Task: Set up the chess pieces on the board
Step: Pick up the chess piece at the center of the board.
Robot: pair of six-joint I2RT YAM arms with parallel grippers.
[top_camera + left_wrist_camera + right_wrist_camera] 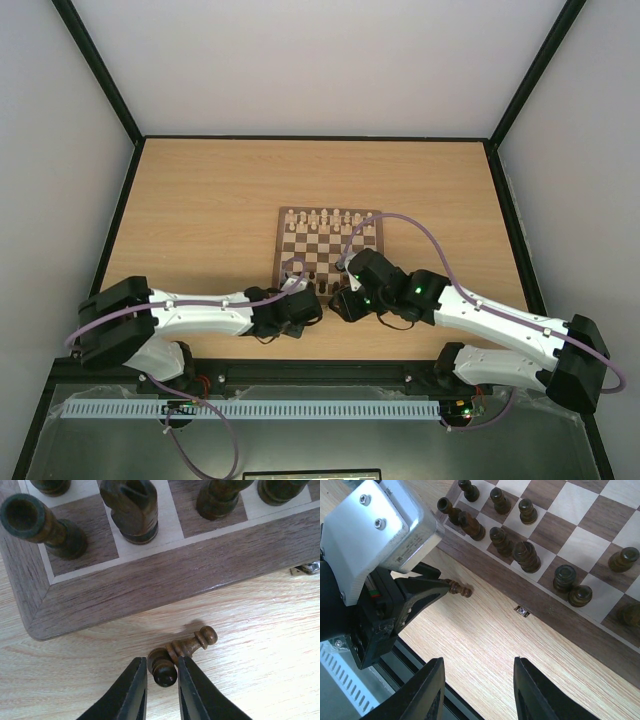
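Toppled pawn [186, 646] pinched btwn left gripper [162, 666] tips (beside board [150, 592]).

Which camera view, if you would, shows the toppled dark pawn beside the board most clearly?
The left wrist view: the pawn lies on its side inside the left claw. The right wrist view shows it small, partly behind that claw; the top view hides it among the arms.

Board [150, 582] lying on the tabletop [260, 630], dark pieces [526, 556] standing on its near rows, one pawn [187, 644] lying off the board just before its near border, base sitting between the left fingers [132, 695].
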